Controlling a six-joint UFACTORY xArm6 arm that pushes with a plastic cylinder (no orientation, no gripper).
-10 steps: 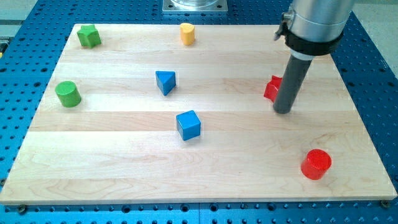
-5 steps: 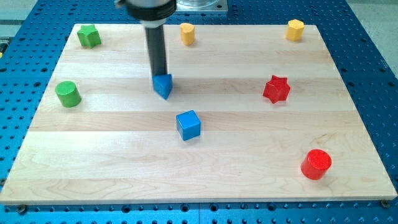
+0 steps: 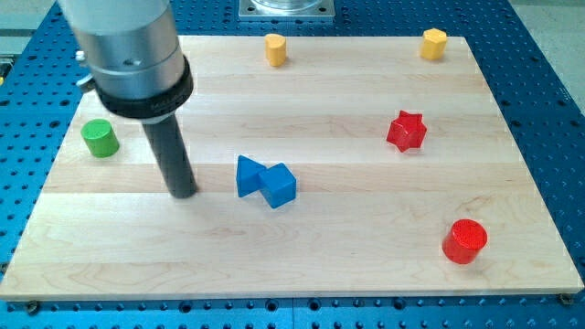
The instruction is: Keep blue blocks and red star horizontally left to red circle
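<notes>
- A pale wooden surface (image 3: 302, 247) lay on a blue perforated bench. The arm carried no pincer at all, only a straight dark rod, so there was nothing to be spread or pressed together.
- My tip (image 3: 185, 193) rested on the wood to the left of the blue blocks, near them but apart, with bare wood between.
- The blue triangular block (image 3: 247, 175) and the blue cube (image 3: 278, 185) sat touching at about the centre of the surface, the triangle on the left.
- The red star block (image 3: 407, 131) stood well to the right and somewhat farther back. The red cylinder block (image 3: 465, 241), the task's red circle, stood in the near right corner area.
- All three movable pieces already lay left of the red circle, the star by the smallest margin.
- Likely risk: a rightward sweep from the tip's position would drive the touching blue pair together toward the red pieces, and an off-centre push could spin the triangle away.
- Likely risk: nudging the star from its left would carry it past the circle's line.
- A green cylinder block (image 3: 99, 138) sat near the left edge, just beside the arm's wide grey collar, which may hide things behind it.
- Two yellow blocks (image 3: 275, 48) (image 3: 434, 42) sat along the far edge.
- Open wood lay along the whole near strip and between the blue pair and the star.
</notes>
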